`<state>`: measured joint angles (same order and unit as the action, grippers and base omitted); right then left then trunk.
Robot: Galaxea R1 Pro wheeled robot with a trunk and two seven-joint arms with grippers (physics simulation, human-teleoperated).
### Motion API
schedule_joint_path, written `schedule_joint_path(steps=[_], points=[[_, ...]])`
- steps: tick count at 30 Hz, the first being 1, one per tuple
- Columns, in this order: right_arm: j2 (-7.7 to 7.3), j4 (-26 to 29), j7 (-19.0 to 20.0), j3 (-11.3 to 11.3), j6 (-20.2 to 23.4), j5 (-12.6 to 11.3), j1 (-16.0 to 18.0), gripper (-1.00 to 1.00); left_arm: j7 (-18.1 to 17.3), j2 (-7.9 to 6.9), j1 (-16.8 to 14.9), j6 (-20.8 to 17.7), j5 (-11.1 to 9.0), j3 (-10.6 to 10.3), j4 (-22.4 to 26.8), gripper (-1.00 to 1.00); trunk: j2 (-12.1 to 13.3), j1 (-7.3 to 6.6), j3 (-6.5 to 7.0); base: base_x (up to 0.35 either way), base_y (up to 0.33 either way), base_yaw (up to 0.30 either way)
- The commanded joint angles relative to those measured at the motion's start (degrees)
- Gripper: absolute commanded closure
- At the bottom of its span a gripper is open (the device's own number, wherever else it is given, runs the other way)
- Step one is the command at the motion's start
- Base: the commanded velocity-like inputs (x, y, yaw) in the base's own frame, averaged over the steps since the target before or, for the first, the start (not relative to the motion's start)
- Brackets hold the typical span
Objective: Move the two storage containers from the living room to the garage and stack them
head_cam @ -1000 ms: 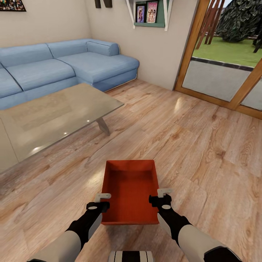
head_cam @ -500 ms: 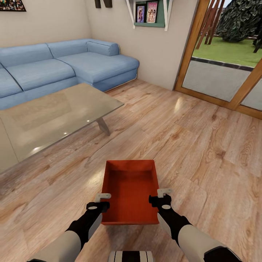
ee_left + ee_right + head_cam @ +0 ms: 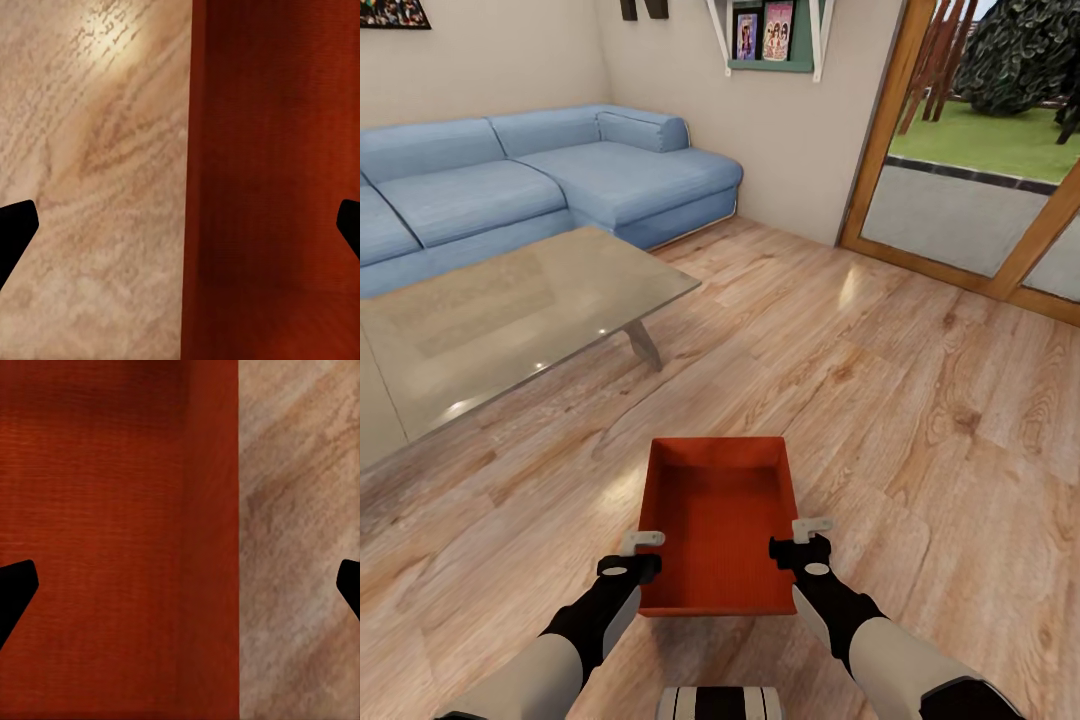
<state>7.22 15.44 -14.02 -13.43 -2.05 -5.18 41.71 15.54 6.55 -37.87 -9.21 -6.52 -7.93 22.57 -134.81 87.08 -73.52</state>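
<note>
Living room plank floor [image 3: 920,400], both pincers spread astride storage container [image 3: 717,530] walls, wrist views closer.

I'm looking down at an orange-red, open-topped rectangular storage container [image 3: 717,525] on the light wood plank floor [image 3: 880,380]. My left gripper [image 3: 634,555] sits at its left wall, my right gripper [image 3: 806,540] at its right wall. Beyond stand a glass-topped coffee table [image 3: 500,320] and a blue corner sofa [image 3: 540,180].
</note>
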Motion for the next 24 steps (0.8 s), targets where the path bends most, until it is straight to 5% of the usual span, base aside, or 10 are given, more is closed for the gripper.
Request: schedule_joint_path(steps=[1, 8, 24], points=[[-0.02, -0.1, -0.3, -0.5, -0.2, -0.5, 0.0, -1.0, 0.5, -0.05, 0.0, -0.3, -0.6, -0.5, 0.1, -1.0, 0.0, -0.01, -0.04, 0.0, 0.0, 0.0], [-0.1, -0.1, -0.3, -0.5, -0.2, -0.5, 0.0, -1.0, 0.5, -0.05, 0.0, -0.3, -0.6, -0.4, 0.1, -1.0, -2.0, 1.09, -0.93, 0.0, 0.0, 0.0], [-0.27, -0.1, -0.8, -0.4, -0.3, -0.5, 0.0, -1.0, 0.5, -0.05, 0.0, -0.3, -0.6, -0.4, 0.2, -1.0, -2.0, 1.09, -0.93, 0.0, 0.0, 0.0]])
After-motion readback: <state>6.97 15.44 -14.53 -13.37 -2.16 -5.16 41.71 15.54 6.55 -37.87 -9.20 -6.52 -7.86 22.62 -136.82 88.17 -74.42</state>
